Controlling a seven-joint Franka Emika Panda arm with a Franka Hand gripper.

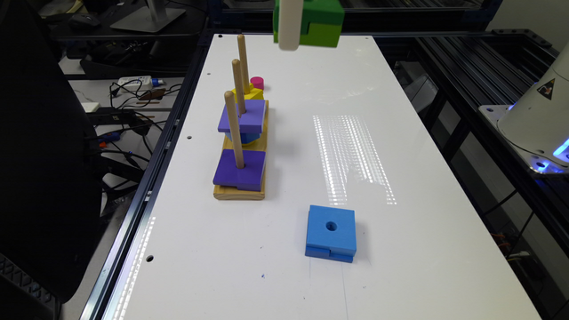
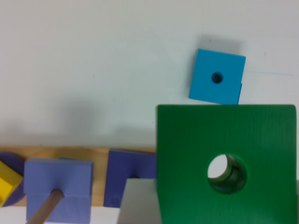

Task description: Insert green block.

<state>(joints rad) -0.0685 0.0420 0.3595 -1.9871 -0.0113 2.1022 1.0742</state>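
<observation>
The green block, dark green over a lime lower layer with a side notch, hangs high above the far end of the table, to the exterior view's right of the peg board. My gripper is shut on it, one white finger showing on its near side. In the wrist view the green block has a round centre hole, with one pale finger against its side. The wooden base and its three upright pegs lie below and off to one side.
A purple block sits on the near peg, another purple block over a blue one on the middle peg, a yellow block on the far peg. A pink cylinder stands behind. A loose blue block lies near the front. The robot base is at the right.
</observation>
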